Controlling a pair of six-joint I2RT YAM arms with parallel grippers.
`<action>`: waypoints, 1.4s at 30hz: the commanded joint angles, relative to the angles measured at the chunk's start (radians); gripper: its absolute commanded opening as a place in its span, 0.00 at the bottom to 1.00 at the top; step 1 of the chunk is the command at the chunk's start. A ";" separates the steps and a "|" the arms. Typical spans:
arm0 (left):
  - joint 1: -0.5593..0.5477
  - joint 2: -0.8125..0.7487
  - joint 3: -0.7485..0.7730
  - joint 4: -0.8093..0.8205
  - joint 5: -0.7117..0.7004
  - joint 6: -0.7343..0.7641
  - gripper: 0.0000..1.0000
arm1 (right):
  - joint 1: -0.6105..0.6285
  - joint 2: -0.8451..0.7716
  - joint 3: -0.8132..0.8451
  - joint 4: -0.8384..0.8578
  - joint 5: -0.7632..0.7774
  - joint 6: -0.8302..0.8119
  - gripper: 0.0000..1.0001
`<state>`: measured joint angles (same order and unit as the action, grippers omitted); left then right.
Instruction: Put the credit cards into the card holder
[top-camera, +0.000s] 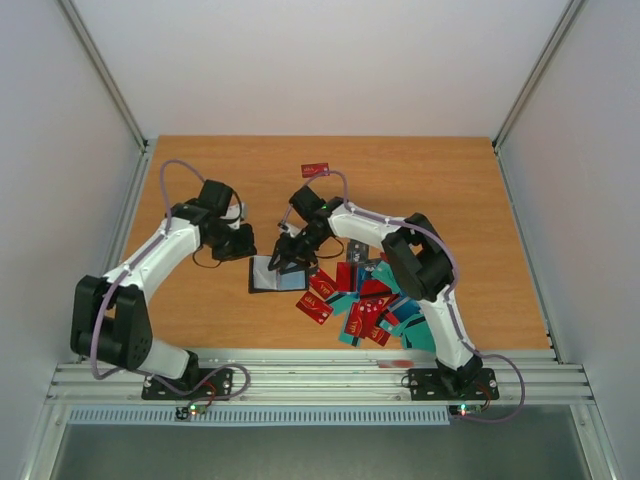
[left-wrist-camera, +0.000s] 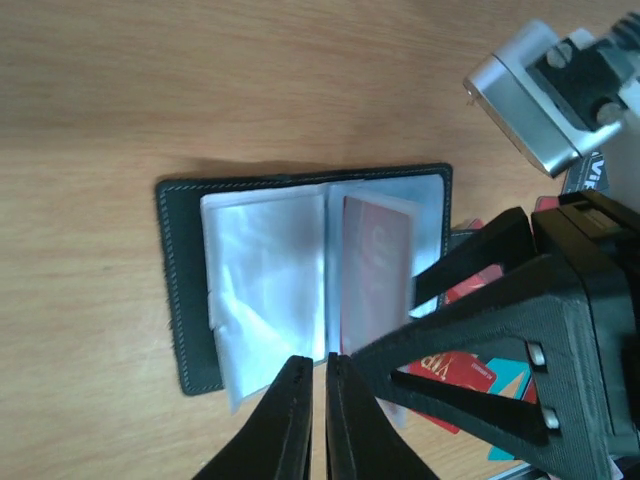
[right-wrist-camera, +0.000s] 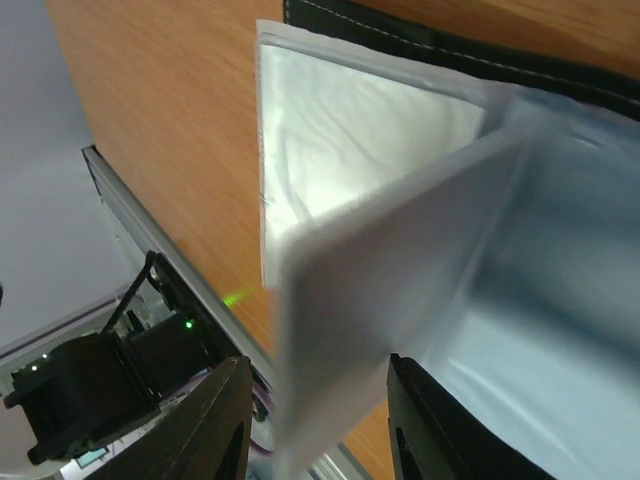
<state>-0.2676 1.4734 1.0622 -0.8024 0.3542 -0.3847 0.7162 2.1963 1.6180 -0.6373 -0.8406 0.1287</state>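
Observation:
The black card holder lies open on the table, its clear sleeves fanned out. The left wrist view shows its dark rim and a red card inside a right-hand sleeve. My right gripper is over the holder's right half, jaws spread on either side of that sleeve. In the right wrist view a pale sleeve leaf stands between its open fingers. My left gripper is nearly shut, raised near the holder's left end. The loose credit cards lie in a pile to the right.
One red card lies alone at the back of the table. A red VIP card and teal cards lie just right of the holder. The metal rail runs along the near edge.

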 joint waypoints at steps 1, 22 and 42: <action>0.031 -0.063 -0.041 -0.054 -0.003 0.017 0.08 | 0.034 0.070 0.113 -0.072 0.002 -0.009 0.40; 0.087 -0.320 -0.136 -0.204 0.077 0.063 0.21 | 0.042 -0.070 0.316 -0.303 0.171 -0.158 0.53; -0.572 -0.157 -0.199 0.222 0.048 -0.263 0.22 | -0.119 -1.016 -0.925 -0.102 0.409 0.083 0.58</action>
<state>-0.7341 1.2098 0.8112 -0.7685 0.4175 -0.5541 0.6102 1.2617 0.7975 -0.7948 -0.4667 0.1165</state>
